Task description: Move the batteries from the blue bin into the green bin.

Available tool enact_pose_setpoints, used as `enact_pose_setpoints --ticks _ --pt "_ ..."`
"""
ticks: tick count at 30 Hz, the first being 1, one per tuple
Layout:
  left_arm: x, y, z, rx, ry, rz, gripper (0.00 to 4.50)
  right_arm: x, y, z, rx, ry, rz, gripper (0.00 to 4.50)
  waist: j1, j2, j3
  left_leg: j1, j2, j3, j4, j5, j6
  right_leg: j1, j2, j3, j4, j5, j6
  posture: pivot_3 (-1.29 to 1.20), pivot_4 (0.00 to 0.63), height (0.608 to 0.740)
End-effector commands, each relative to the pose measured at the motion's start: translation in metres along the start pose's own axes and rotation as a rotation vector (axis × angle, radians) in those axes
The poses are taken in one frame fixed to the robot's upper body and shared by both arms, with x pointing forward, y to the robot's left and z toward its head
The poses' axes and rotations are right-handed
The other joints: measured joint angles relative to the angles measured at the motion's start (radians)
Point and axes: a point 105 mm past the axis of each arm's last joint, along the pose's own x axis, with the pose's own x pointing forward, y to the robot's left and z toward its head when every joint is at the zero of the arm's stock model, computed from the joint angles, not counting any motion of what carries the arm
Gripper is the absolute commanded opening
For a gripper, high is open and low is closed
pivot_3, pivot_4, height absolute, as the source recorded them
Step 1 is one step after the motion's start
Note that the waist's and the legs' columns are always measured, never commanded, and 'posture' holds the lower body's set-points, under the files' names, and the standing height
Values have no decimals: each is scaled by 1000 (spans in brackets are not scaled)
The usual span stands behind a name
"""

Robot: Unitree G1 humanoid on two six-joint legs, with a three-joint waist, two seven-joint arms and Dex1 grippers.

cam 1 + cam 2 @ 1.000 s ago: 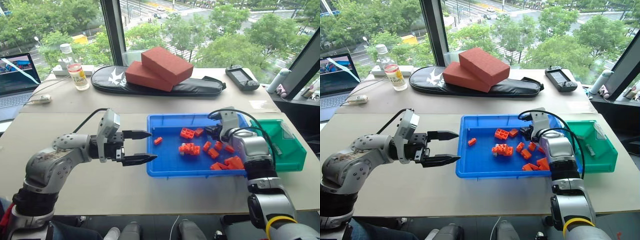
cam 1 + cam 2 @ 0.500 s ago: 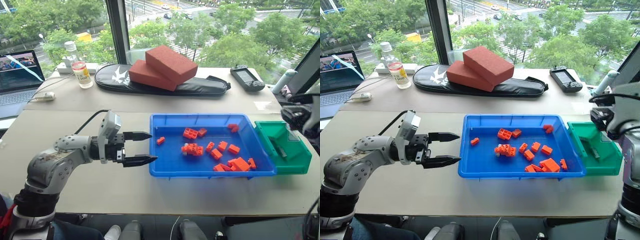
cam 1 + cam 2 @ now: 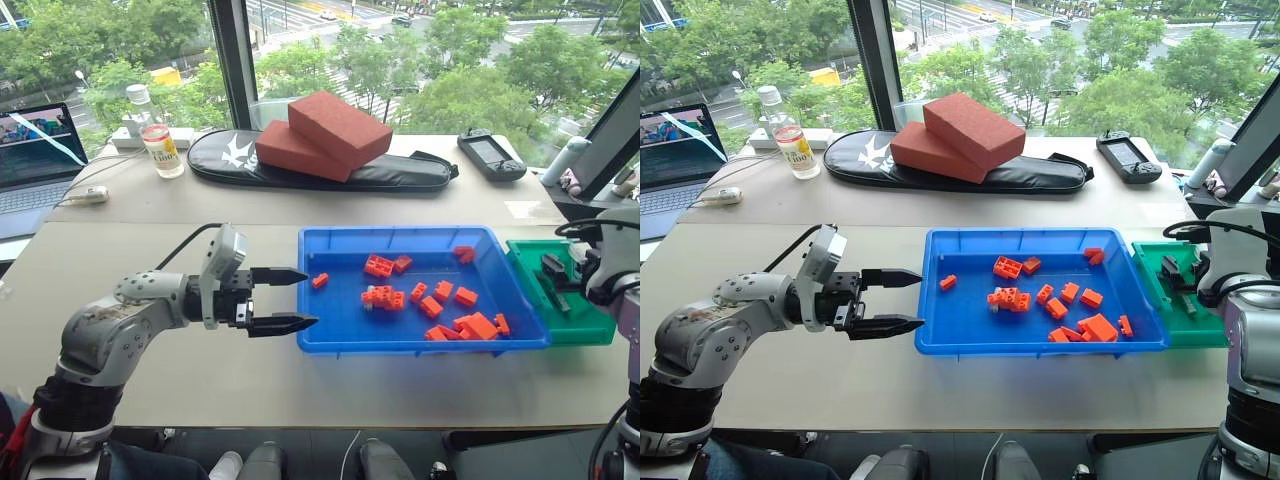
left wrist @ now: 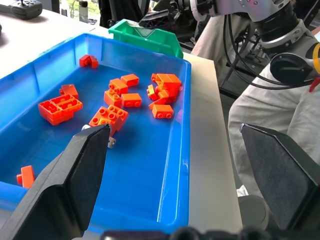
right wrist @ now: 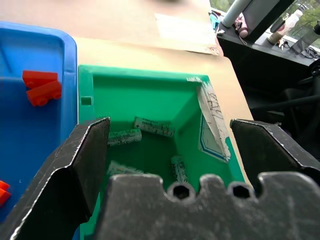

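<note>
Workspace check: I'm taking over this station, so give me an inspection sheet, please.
Surface: beige table.
Job's things: batteries lie in the green bin; one grey cylinder lies among the bricks in the blue bin.
Clutter: orange bricks.
Grippers: left pincer open beside the blue bin; right pincer open above the green bin.
Cables: black cable on the left arm.
Surroundings: laptop, bottle, red blocks, window.

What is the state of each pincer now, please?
Left pincer: open, holding nothing, beside the blue bin.
Right pincer: open, empty, over the green bin.
</note>
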Motion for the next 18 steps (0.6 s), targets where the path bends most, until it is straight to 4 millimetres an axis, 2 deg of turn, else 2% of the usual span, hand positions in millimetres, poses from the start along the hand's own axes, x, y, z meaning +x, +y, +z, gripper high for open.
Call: enact_pose_setpoints --ticks 1,5,7,14,18 --pt "-1 -2 6 31 -10 -5 4500 -30 107 1 -124 -37 597 4444 5 0 0 0 0 -1 0 0 0 0 0 -1 0 0 0 0 150 740" --pt "0 -2 6 29 -13 -3 4500 -49 144 -19 -256 -11 839 4444 20 0 0 -3 -3 -3 1 0 0 0 -3 -2 -1 0 0 0 150 740" --pt "0 -2 5 29 -13 -1 4500 -49 153 -27 -279 5 905 4444 20 0 0 -3 -4 -2 2 0 0 1 -4 -2 -2 1 2 0 150 740" --pt "-1 -3 4 32 -8 4 4500 -23 160 -59 -401 103 986 4444 7 0 0 -1 -2 -2 2 0 0 1 -2 -1 -1 1 2 0 150 740" --pt "-1 -5 3 31 -7 11 4500 -5 164 -71 -422 130 974 4444 7 0 0 -1 -2 -2 2 0 0 0 -2 -1 -1 1 2 0 150 740"
